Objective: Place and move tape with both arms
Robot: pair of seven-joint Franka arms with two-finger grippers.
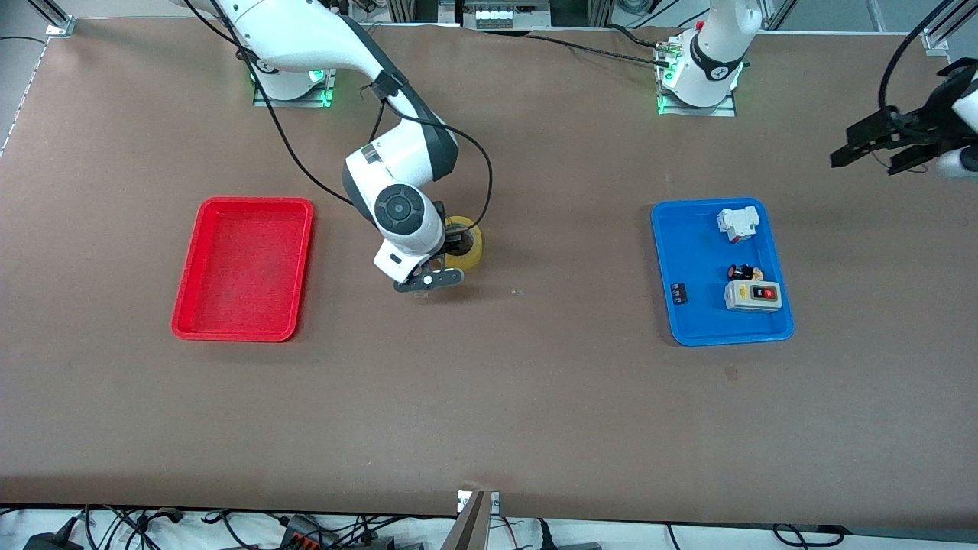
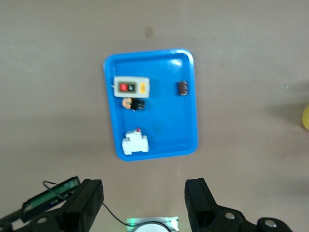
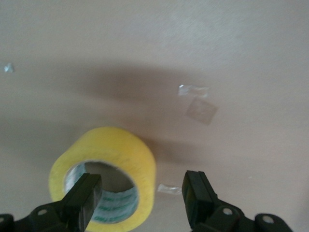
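Straddling tape (image 3: 104,176) rim: right gripper (image 3: 142,198) (jaws apart); left gripper (image 1: 879,149) moves, apart.

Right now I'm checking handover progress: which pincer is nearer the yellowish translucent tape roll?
Right. The right pincer hangs open just over the yellowish translucent tape roll; the left pincer is moving, open, past the blue tray.
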